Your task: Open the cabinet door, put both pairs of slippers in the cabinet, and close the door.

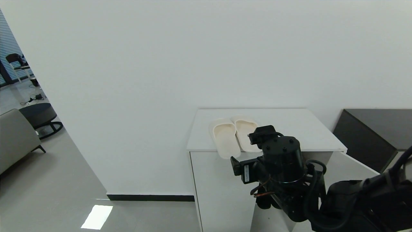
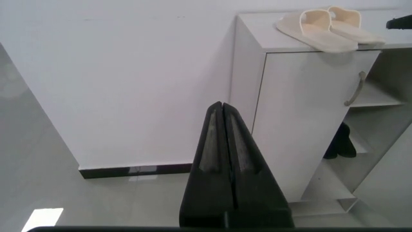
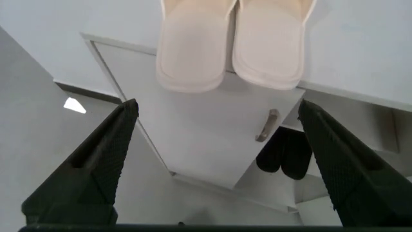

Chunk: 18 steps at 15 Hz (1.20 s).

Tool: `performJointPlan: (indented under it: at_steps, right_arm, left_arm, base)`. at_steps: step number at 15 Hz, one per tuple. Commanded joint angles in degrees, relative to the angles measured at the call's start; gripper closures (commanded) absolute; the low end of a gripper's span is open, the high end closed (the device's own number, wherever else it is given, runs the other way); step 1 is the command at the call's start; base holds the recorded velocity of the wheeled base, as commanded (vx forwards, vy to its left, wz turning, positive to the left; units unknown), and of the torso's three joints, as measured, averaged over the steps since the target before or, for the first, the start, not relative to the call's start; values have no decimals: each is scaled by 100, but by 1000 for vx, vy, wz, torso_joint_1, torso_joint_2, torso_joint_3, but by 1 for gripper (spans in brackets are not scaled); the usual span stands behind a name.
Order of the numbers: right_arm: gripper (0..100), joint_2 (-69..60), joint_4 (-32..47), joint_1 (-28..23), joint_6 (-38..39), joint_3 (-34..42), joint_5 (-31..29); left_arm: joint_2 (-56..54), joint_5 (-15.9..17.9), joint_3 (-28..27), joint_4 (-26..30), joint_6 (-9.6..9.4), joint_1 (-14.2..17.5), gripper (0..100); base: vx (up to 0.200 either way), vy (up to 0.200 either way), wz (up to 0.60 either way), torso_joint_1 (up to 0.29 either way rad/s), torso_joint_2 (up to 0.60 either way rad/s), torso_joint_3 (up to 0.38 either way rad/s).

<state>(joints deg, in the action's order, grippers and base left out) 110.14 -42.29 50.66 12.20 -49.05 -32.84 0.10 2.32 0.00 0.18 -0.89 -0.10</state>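
A pair of cream slippers (image 1: 233, 133) lies on top of the white cabinet (image 1: 289, 122), heels hanging over its front edge. In the right wrist view the same slippers (image 3: 228, 45) lie just ahead of my right gripper (image 3: 217, 106), which is open with nothing between its fingers (image 3: 96, 161). The right arm (image 1: 280, 158) hovers in front of the cabinet's top edge. The left door (image 2: 302, 122) with its handle (image 3: 267, 125) looks shut; the right half stands open. A dark pair of slippers (image 3: 283, 154) sits on a shelf inside. My left gripper (image 2: 222, 106) is shut and empty, low and left of the cabinet.
A white wall (image 1: 128, 96) runs behind and left of the cabinet. A dark low unit (image 1: 370, 132) stands to its right. The open right door (image 1: 357, 167) juts out beside my right arm. Grey floor (image 1: 64, 180) lies open on the left, with a sofa (image 1: 13, 138) and a round black table (image 1: 40, 116).
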Motion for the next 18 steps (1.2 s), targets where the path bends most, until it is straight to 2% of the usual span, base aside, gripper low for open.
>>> performJointPlan:
  at_steps: [1, 9, 14, 18]
  right_arm:
    - [0, 174, -7, -74, 1, -122, 6]
    - [0, 666, 10, -250, -16, -570, 138]
    - [0, 939, 10, -294, -16, -772, 296]
    - [0, 1457, 1, -461, -183, -1352, 428]
  left_arm:
    - [-1, -3, 0, -1, 1, 1, 100]
    - [-1, -3, 0, -1, 19, 1, 100]
    - [-1, 6, 0, -1, 27, 1, 100]
    - [-1, -3, 0, -1, 36, 1, 100]
  base:
    - [200, 0, 0, -7, -2, -2]
    - [200, 0, 0, 4, -1, 1]
    - [0, 0, 0, 0, 0, 0]
    - [0, 0, 0, 0, 0, 0]
